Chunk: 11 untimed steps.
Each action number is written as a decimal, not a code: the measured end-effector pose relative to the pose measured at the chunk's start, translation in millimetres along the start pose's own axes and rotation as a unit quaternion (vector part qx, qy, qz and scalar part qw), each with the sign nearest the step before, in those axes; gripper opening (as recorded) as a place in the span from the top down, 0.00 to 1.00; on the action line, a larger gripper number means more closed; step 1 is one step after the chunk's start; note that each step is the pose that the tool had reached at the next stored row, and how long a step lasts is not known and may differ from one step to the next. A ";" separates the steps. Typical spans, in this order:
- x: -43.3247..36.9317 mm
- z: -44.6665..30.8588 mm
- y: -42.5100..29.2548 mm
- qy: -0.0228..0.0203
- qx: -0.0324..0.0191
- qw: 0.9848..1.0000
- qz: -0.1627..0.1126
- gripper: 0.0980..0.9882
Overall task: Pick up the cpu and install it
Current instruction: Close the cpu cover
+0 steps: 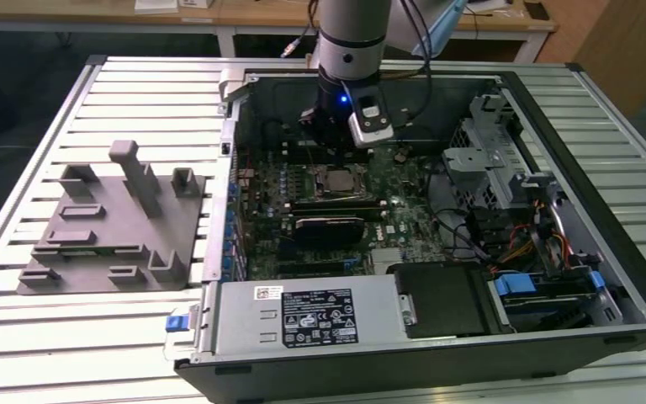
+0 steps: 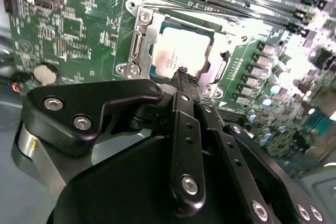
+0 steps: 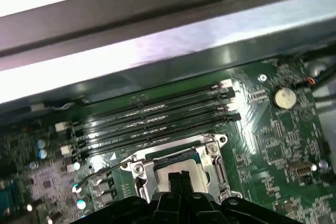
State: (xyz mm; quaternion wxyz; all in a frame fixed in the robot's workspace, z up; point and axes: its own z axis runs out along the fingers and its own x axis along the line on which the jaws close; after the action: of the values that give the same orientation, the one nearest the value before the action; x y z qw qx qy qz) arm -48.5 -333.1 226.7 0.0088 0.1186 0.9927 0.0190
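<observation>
The cpu (image 2: 181, 51) is a small square chip with a pale silvery top. It lies flat inside the metal-rimmed socket frame (image 2: 140, 40) on the green motherboard (image 2: 68, 30). My gripper (image 2: 181, 73) hovers just over the chip's near edge, with both black fingers pressed together and nothing between them. In the first wrist view the joined fingers (image 3: 178, 182) cover part of the cpu (image 3: 197, 179). In the exterior view the gripper (image 1: 329, 145) hangs inside the open computer case, a little behind the cpu (image 1: 340, 179).
Several long black memory slots (image 3: 152, 119) run beside the socket, and a coin battery (image 3: 285, 96) sits near them. A grey fixture (image 1: 110, 227) stands on the slatted table at the exterior view's left. The case holds a power supply (image 1: 300, 316) and a drive cage (image 1: 503, 168).
</observation>
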 end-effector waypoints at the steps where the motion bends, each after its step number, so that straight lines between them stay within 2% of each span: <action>1: 0.0 0.1 0.0 0.000 0.000 1.000 -0.009 0.99; 6: 0.0 0.4 0.0 0.002 -0.001 0.999 -0.055 0.99; 11: 0.0 0.8 0.0 0.004 -0.001 0.995 -0.098 0.99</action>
State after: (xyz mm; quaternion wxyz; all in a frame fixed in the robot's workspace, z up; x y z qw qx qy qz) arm -48.5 -333.1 225.8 0.0069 0.0203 0.9996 0.0197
